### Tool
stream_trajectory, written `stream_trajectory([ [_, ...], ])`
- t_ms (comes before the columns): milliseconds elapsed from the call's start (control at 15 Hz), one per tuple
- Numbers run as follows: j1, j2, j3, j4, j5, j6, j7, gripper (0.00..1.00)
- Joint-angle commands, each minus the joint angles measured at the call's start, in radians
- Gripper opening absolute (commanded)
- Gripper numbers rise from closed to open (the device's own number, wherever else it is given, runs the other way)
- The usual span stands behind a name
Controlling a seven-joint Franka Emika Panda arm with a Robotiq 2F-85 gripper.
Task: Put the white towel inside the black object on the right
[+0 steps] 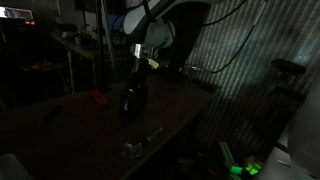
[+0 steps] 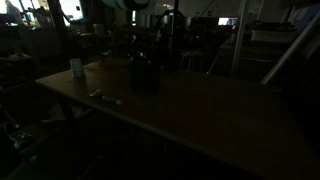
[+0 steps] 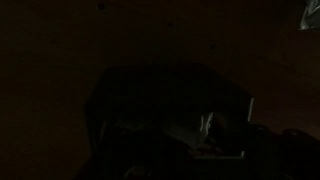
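The scene is very dark. A black boxy object [image 1: 131, 102] stands on the wooden table, and it shows in both exterior views [image 2: 143, 73]. My gripper [image 1: 140, 72] hangs straight above it, close to its top. In the wrist view the black object [image 3: 150, 100] fills the lower middle as a dark open shape, with a faint pale streak [image 3: 206, 124] inside it. I cannot tell whether that streak is the white towel. The towel shows nowhere else. The fingers are too dark to read.
A red item [image 1: 97, 98] lies on the table beyond the black object. Small shiny pieces [image 1: 135, 148] lie near the table's front edge. A pale cup [image 2: 76, 67] stands near a table corner. Racks and stands surround the table.
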Motion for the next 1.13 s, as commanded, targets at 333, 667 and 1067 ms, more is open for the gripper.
stream_trajectory([
  [333, 0.051, -0.303, -0.050, -0.215, 0.062, 0.108, 0.035, 1.00],
  [667, 0.080, -0.339, -0.095, -0.215, 0.095, 0.109, 0.046, 1.00],
  [1067, 0.093, -0.422, -0.115, -0.271, 0.111, 0.122, 0.057, 1.00],
])
